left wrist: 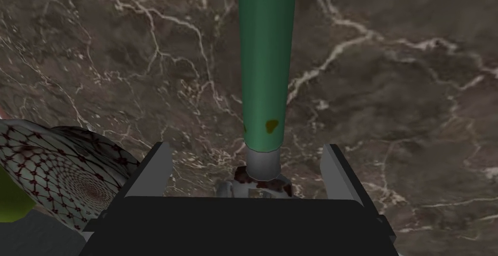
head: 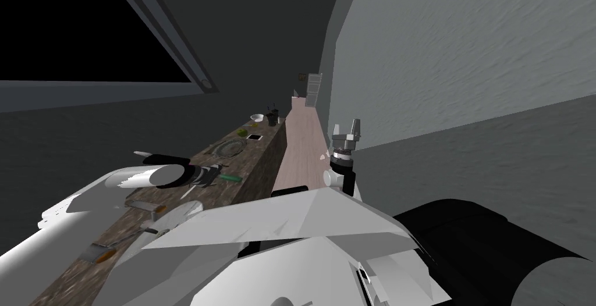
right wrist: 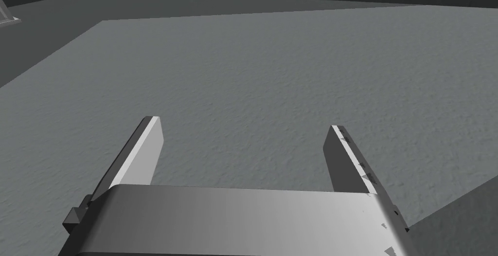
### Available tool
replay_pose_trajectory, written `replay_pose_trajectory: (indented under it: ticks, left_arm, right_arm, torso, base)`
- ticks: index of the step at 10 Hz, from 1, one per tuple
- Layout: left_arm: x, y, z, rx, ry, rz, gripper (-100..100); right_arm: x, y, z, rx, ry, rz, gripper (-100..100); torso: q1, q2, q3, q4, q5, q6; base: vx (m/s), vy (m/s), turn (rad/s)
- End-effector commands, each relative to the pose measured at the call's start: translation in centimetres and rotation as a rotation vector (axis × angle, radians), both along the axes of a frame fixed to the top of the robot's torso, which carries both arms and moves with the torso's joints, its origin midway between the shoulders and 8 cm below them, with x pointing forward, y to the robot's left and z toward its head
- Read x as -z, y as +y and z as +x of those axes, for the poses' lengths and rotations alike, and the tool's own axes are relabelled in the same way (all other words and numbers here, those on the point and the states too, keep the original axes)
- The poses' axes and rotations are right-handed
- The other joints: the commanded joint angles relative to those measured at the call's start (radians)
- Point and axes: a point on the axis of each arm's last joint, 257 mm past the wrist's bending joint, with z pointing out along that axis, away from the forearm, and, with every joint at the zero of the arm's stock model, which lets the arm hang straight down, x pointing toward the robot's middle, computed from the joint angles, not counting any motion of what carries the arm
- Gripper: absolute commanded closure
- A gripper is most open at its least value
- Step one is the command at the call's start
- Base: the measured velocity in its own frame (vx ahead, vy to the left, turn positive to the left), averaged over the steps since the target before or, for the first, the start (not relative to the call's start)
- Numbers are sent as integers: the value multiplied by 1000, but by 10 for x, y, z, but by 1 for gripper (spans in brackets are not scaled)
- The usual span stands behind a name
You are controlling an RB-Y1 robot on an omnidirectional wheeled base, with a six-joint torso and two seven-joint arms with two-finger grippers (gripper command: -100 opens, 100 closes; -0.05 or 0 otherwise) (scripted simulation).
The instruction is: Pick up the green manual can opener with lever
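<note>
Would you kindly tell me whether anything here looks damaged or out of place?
The green-handled can opener on the dark marble counter, within the open left gripper, has a brownish blotch on its handle and rust-like patches on its grey head.

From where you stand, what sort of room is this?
Probably a kitchen: a long dark marble counter carries a green can opener, a white bowl and an oval tray.
</note>
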Motion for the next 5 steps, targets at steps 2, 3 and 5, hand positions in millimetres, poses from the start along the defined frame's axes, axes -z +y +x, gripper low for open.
replay_pose_trajectory:
  ticks: [2,3,5]
  left_arm:
    - [9,11,5,-41,-1,0,-100]
    - [11,14,7,-52,-1,0,-100]
    - [16,19,9,-73,-1,1,-100]
  right_arm:
    - [0,0,0,0,0,0,0]
    - [0,0,0,0,0,0,0]
    - [0,0,0,0,0,0,0]
  torso:
    - [0,0,0,0,0,0]
    - [0,1,0,0,0,0]
    - [0,1,1,0,0,0]
  base:
    - [-72,13,-124]
    - [-94,7,-162]
    - [-67,10,-121]
